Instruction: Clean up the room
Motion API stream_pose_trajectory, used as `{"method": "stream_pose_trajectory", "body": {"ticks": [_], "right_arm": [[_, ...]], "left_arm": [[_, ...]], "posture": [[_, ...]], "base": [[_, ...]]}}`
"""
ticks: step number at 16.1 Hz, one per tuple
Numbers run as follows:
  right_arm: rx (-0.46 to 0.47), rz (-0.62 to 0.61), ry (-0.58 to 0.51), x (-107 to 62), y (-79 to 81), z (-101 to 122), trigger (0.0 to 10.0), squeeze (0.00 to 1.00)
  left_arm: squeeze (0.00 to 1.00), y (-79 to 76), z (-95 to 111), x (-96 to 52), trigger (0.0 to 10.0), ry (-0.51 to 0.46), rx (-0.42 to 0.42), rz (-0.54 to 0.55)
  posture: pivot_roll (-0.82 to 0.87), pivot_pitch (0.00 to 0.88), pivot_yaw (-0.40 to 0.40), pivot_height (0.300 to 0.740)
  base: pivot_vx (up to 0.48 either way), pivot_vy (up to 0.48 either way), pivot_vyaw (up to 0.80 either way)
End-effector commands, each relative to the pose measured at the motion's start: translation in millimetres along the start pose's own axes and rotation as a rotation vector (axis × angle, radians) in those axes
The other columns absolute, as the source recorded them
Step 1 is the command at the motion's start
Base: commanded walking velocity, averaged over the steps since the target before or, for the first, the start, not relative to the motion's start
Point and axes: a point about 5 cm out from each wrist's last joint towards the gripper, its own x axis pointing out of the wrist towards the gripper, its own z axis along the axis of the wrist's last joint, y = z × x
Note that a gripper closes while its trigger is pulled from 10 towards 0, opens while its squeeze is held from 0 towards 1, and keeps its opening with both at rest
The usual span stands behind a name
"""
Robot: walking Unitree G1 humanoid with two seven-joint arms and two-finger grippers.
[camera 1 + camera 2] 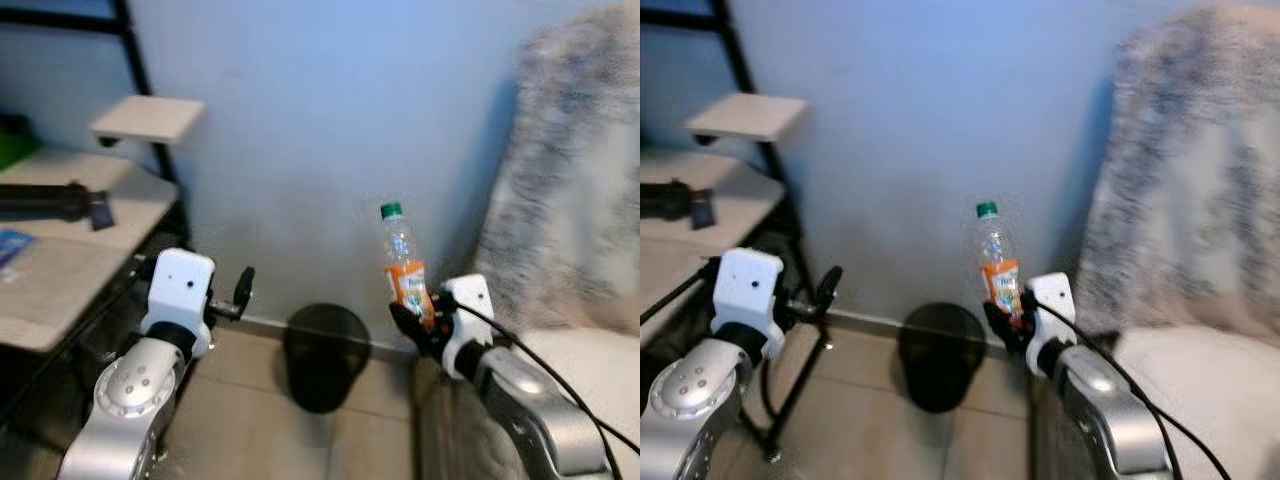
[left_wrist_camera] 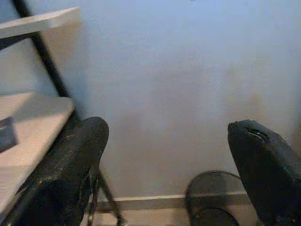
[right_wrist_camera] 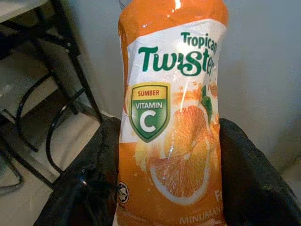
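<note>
The two head cameras are looking forward and down at the black bin (image 1: 325, 355) by the blue wall (image 1: 330, 120), sharing that bin. The left wrist camera is facing the same wall low down, catching the bin (image 2: 214, 200) again. The right wrist camera is sitting very close to the orange bottle (image 3: 171, 117).
</note>
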Motion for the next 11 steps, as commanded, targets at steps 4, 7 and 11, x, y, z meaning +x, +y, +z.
{"method": "stream_pose_trajectory", "body": {"ticks": [4, 7, 11], "right_arm": [[-0.018, 0.006, 0.002, 3.3, 3.1, 0.8, 10.0, 0.00], [-0.017, 0.002, 0.010, 3.8, 2.1, 0.2, 10.0, 0.00], [-0.026, 0.015, 0.016, 5.4, 2.0, 0.2, 10.0, 0.00]], "left_arm": [[0.00, -3.2, -3.3, -0.2, 10.0, 0.008, -0.006, -0.021], [0.00, -3.7, -4.2, -0.1, 10.0, 0.008, -0.010, -0.030], [0.00, -4.9, -5.2, 0.0, 10.0, 0.009, -0.011, -0.036]], "posture": [[0.14, 0.000, -0.057, 0.740], [0.13, 0.000, -0.058, 0.740], [0.14, 0.000, -0.063, 0.740]], "base": [[0.298, 0.000, -0.38], [0.304, 0.000, 0.00], [0.317, 0.000, -0.52]]}}
